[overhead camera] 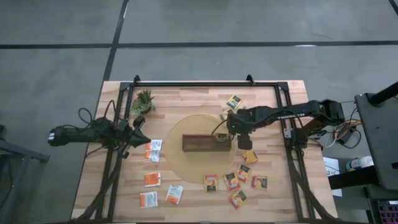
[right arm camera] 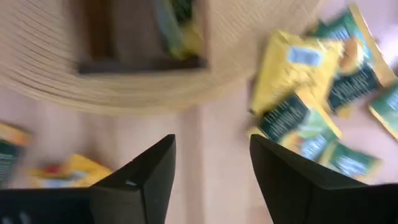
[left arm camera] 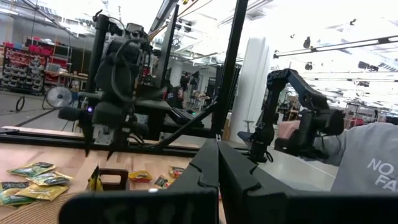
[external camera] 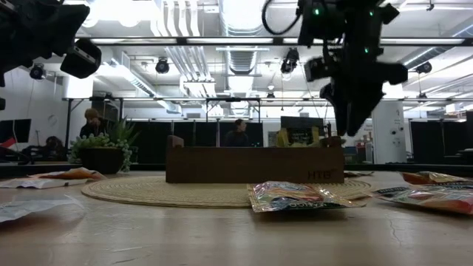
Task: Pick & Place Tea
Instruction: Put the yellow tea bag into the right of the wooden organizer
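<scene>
So the bench (overhead camera: 124,186) has a round woven mat (overhead camera: 186,158) mid-bench with the dark wooden tray (overhead camera: 198,144) on it. Right gripper (overhead camera: 243,142) hangs over the tray's right end, fingers apart, holding nothing. One sachet (overhead camera: 221,137) sits in that end compartment. Left gripper (overhead camera: 138,123) is shut near the left edge, empty. Other tea sachets (overhead camera: 231,181) lie along the near edge.

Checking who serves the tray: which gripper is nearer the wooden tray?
Right. The right gripper hovers open at the wooden tray's right end; the left gripper, shut, waits off its left end.
</scene>
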You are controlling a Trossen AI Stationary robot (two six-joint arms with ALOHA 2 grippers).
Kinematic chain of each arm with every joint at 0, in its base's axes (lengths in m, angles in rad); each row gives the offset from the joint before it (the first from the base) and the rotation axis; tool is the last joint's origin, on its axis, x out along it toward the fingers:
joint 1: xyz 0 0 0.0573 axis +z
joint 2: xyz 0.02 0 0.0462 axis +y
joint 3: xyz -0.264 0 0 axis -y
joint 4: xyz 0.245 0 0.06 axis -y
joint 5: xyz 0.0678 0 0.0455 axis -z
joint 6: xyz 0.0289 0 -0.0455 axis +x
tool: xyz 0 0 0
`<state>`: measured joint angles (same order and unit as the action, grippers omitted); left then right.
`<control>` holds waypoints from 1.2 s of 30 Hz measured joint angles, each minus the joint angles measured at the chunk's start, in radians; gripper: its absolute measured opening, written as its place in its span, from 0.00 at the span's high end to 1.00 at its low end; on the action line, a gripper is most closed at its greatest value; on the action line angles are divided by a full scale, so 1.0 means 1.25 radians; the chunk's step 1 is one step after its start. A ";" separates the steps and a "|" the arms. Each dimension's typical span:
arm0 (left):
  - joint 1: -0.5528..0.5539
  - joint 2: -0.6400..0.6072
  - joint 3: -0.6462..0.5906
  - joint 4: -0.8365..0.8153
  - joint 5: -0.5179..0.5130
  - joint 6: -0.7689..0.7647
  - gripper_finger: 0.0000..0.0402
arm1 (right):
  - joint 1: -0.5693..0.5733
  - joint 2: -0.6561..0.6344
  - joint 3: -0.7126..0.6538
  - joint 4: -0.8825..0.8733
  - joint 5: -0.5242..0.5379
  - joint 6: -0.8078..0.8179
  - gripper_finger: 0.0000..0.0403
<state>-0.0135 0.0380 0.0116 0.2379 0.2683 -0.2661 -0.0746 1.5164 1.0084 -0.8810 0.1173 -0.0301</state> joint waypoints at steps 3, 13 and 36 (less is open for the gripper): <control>0.000 0.000 0.000 0.000 0.000 0.000 1.00 | -0.009 0.002 -0.032 0.026 0.071 -0.007 0.45; 0.000 0.000 0.000 0.000 0.000 0.000 1.00 | -0.066 0.003 -0.164 0.227 0.082 -0.060 0.39; 0.000 0.000 0.000 0.000 0.000 0.000 1.00 | -0.175 0.003 -0.250 0.343 0.097 -0.020 0.62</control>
<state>-0.0135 0.0380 0.0116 0.2375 0.2684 -0.2661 -0.2940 1.5202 0.6964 -0.4526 0.2383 -0.0552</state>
